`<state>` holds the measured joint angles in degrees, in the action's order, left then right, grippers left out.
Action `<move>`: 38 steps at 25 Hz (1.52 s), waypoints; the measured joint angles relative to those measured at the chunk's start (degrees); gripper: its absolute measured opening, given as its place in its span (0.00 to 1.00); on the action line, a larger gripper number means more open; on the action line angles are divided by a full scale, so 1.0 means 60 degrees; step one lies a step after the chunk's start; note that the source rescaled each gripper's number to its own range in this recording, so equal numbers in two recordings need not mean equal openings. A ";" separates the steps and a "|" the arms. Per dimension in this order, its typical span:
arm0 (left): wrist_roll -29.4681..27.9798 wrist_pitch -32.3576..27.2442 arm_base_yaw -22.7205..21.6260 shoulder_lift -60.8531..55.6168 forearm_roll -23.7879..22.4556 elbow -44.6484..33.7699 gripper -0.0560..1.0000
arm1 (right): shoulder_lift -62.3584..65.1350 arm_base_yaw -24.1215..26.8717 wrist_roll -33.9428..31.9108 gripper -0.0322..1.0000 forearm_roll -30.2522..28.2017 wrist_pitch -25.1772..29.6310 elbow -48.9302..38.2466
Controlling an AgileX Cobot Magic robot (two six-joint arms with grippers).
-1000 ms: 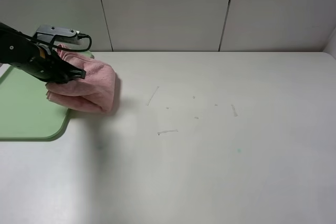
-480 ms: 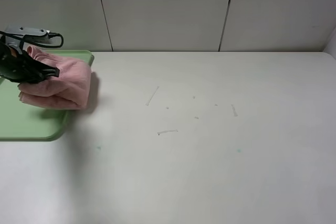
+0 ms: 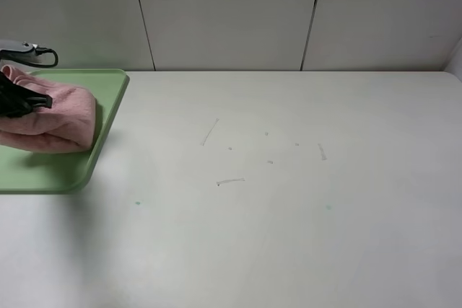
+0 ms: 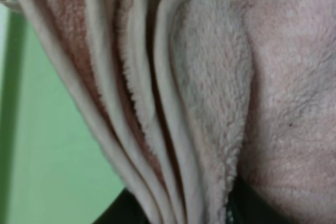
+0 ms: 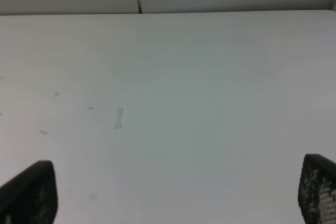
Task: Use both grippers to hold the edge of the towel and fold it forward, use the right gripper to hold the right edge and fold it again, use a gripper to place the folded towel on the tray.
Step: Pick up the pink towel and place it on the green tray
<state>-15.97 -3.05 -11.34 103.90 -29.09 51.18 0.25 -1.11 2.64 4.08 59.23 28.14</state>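
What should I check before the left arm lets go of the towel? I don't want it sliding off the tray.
1. Towel folded: ok, stacked hems show in the left wrist view.
2. Left gripper gripping the towel: ok, jaws closed on the bundle.
3. Towel over the tray: ok, the whole bundle lies inside the rim in the high view.
4. Towel resting on the tray floor: cannot tell, it may hang just above it.
5. Right gripper out of the way: ok, jaws open over bare table, holding nothing.
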 joint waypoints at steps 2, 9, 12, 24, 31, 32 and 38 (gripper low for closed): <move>0.0014 0.0000 -0.0116 0.0000 -0.0102 0.0000 0.24 | 0.0000 0.0000 0.0000 1.00 0.0000 0.0000 0.0000; 0.0034 0.0024 -0.0196 0.0000 -0.0162 0.0000 0.24 | 0.0000 0.0000 0.0000 1.00 0.0000 0.0000 0.0000; 0.0034 0.0048 -0.0196 0.0000 -0.0162 0.0000 0.24 | 0.0000 0.0000 0.0000 1.00 0.0000 0.0000 0.0000; 0.0034 0.0112 -0.0213 0.0000 -0.0586 0.0000 0.77 | 0.0000 0.0000 0.0000 1.00 0.0000 0.0000 0.0000; 0.0034 0.0214 -0.0213 -0.0028 -0.0603 0.0000 0.99 | 0.0000 0.0000 0.0000 1.00 0.0000 0.0000 0.0000; 0.0034 0.0192 -0.0213 -0.0052 -0.0603 -0.0008 0.99 | 0.0000 0.0000 0.0000 1.00 0.0000 0.0000 0.0000; 0.0034 0.0145 -0.0213 -0.0439 -0.0613 -0.0131 1.00 | 0.0000 0.0000 0.0000 1.00 0.0000 0.0000 0.0000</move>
<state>-15.76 -2.18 -12.61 101.27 -32.77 50.39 0.25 -1.11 2.64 4.08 59.23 28.14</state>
